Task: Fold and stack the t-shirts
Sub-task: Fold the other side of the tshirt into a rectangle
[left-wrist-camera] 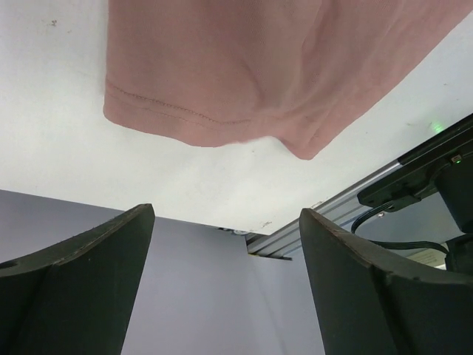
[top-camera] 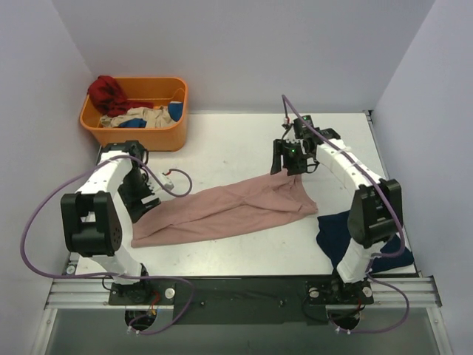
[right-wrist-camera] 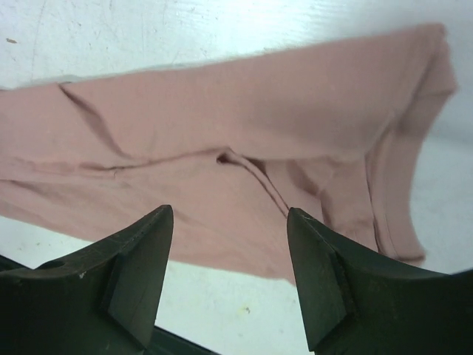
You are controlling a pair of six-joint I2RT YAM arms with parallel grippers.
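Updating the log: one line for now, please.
pink t-shirt laid out, ungripped | left gripper open | right gripper open | navy t-shirt lying flat

The pink shirt (top-camera: 222,211) lies slantwise across the middle of the table (top-camera: 244,140). Bare table runs behind it, between the bin (top-camera: 133,137) in the far-left corner and the right tool (top-camera: 287,168), and along the near edge. The navy shirt (top-camera: 336,233) fills the near-right corner; walls close both sides.
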